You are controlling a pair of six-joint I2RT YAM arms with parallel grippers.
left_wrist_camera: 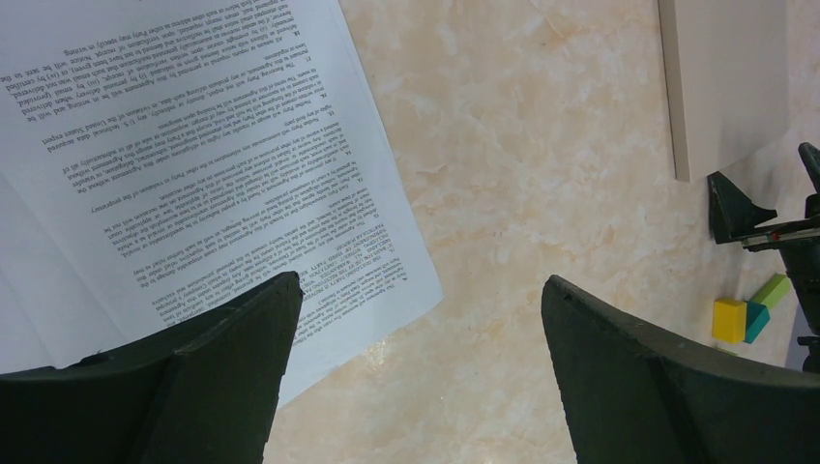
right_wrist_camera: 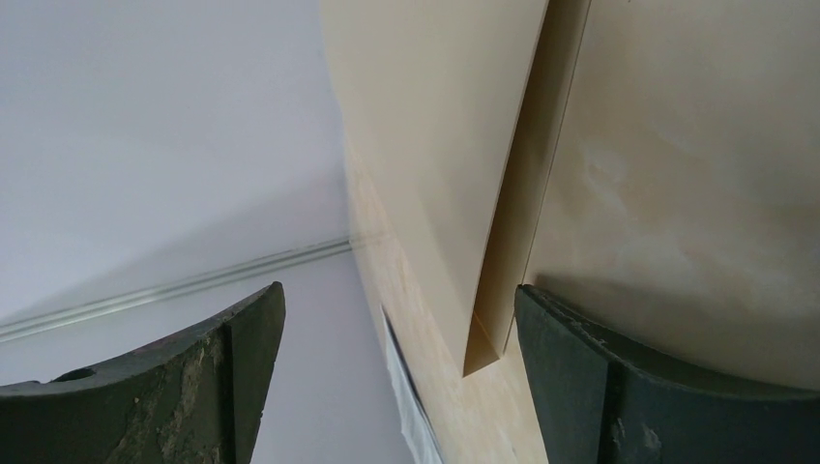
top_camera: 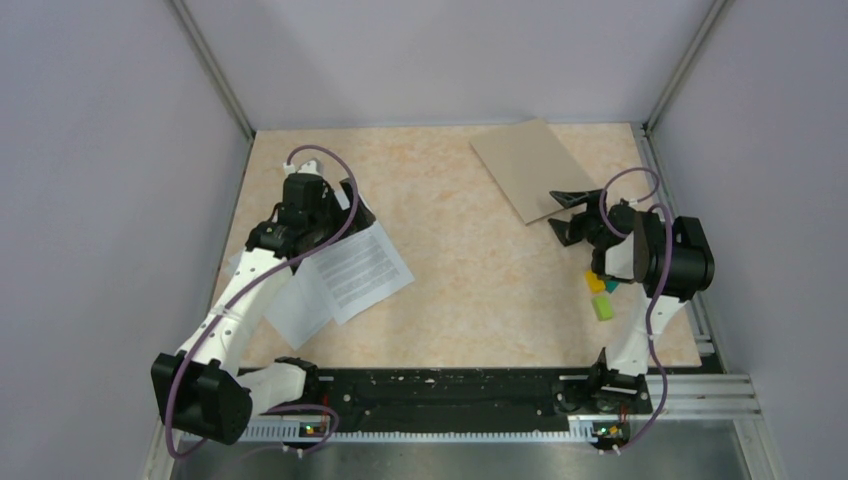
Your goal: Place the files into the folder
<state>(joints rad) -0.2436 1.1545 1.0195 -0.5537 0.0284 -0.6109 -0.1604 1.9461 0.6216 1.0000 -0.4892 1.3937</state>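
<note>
The files (top_camera: pixel 365 265) lie overlapped at the left of the table, a printed sheet over blank ones. My left gripper (top_camera: pixel 305 205) hangs over them, pointing down. In the left wrist view it (left_wrist_camera: pixel 421 280) is open, one finger above the printed sheet (left_wrist_camera: pixel 193 145), the other above bare table. The brown folder (top_camera: pixel 525 168) lies flat at the back right. My right gripper (top_camera: pixel 568 213) is open at its near corner. In the right wrist view the jaws (right_wrist_camera: pixel 398 287) straddle that corner of the folder (right_wrist_camera: pixel 435 145), whose two leaves stand slightly apart.
Yellow (top_camera: pixel 595 283), teal (top_camera: pixel 610 287) and green (top_camera: pixel 603 307) blocks sit under the right arm near the table's right edge. Grey walls enclose the table on three sides. A black rail (top_camera: pixel 450 400) with both arm bases runs along the near edge.
</note>
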